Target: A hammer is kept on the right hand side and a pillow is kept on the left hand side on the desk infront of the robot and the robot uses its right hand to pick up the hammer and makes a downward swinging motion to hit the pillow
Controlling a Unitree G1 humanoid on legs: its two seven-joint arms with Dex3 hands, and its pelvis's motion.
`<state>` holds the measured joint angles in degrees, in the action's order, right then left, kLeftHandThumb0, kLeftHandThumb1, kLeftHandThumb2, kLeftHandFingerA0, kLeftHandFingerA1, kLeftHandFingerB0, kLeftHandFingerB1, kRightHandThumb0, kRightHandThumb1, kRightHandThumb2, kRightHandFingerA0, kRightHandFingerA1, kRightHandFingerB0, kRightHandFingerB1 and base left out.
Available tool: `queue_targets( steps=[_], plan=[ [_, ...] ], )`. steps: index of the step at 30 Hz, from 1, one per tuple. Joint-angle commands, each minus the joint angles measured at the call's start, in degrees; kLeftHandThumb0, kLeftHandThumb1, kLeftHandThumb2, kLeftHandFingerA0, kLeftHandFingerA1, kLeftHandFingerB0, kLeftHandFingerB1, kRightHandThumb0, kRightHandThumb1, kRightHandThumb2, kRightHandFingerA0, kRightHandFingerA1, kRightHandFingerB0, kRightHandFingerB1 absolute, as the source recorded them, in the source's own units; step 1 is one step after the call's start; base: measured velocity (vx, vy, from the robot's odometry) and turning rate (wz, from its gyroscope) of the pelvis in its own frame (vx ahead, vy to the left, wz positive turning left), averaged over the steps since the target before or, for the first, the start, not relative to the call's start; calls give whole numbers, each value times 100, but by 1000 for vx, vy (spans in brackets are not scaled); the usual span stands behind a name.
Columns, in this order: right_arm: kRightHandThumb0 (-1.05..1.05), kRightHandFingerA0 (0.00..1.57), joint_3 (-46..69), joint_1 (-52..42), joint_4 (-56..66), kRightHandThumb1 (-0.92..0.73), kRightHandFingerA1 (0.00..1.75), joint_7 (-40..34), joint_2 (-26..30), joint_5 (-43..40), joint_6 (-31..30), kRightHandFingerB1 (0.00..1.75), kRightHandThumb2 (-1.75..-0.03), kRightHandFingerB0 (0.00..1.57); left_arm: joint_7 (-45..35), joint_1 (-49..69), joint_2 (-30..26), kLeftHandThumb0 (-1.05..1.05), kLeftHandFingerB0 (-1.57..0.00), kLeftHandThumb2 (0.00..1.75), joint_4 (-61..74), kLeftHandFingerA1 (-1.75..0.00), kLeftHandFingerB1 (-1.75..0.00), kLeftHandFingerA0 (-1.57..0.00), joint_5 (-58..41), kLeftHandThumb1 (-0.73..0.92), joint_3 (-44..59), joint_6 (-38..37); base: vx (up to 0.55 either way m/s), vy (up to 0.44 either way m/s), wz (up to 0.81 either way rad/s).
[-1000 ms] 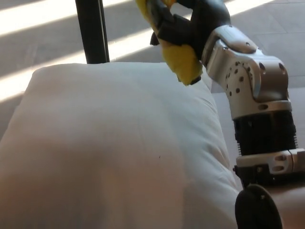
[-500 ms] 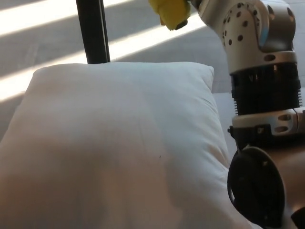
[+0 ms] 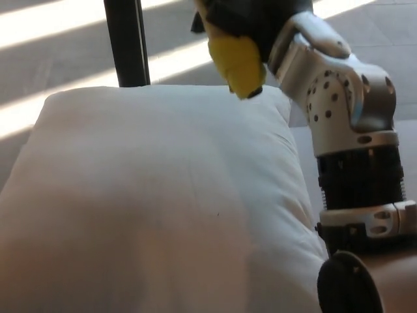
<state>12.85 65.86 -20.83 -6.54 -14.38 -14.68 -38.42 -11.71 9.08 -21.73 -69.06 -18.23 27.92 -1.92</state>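
Since half a second ago your right hand [image 3: 251,23] has dropped back down into the frame, bringing the hammer [image 3: 238,62] lower, so its yellow end now hangs just over the far right corner of the pillow [image 3: 163,195] instead of sitting up at the top edge of the picture. You see the black fingers [image 3: 228,19] wrapped around the yellow handle near the top of the view, gripping it firmly; only the lower yellow part with its dark tip shows, and the hammer's head is out of view. Whether the tip touches the pillow you cannot tell; it appears just above the fabric. Behind the hand, your silver wrist and forearm [image 3: 345,111] slope down the right side, ending in the black ribbed section and a round black joint at the bottom right. The white pillow fills most of the view, lying flat on the worktop. A dark upright post [image 3: 127,42] stands beyond its far edge, with sunlit stripes on the floor [image 3: 58,65] behind. Your left hand does not show.
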Motion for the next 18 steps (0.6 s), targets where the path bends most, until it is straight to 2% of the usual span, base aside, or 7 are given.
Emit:
queue_targets(
  steps=[1,7,8,9,10,13,18],
  plan=[
    [-23,98,-229,-568,305,-78,175,-172,-120,-41,-378,175,-92,58,21,-6,-90,-20,-118,98,5,-111,-116,-102,38,1,0,-2,0,0,0],
    [-22,98,-608,-1756,461,-61,175,-103,-173,-47,-459,175,-120,70,82,-65,-118,-22,-115,99,-4,-113,-114,-106,-2,4,28,19,0,0,0],
    [-31,99,-540,-1925,529,-77,175,-300,-256,-96,-677,175,-88,66,138,-72,-105,-22,-114,101,18,-112,-114,-104,-8,7,37,42,0,0,0],
    [-30,102,-667,-2346,550,-80,175,-285,-255,-31,-666,175,-94,73,219,-88,-139,-23,-116,99,-34,-111,-114,-102,111,3,-52,-5,0,0,0],
    [-28,102,-768,-2523,575,-74,175,-244,-215,19,-617,175,-103,75,191,-80,-168,-63,-97,146,-42,-131,-119,-87,175,-9,-114,-21,0,0,0],
    [-39,104,-489,-2883,466,-91,175,-584,-272,-113,-1048,175,-77,73,182,-96,-222,-61,-91,152,-61,-131,-119,-80,69,-9,-49,106,0,0,0],
    [-42,108,-44,-3483,203,-90,175,-911,-61,-107,-1523,175,-72,70,195,-57,-227,-23,-116,100,72,-109,-114,-97,67,6,-43,91,0,0,0]
  ],
)
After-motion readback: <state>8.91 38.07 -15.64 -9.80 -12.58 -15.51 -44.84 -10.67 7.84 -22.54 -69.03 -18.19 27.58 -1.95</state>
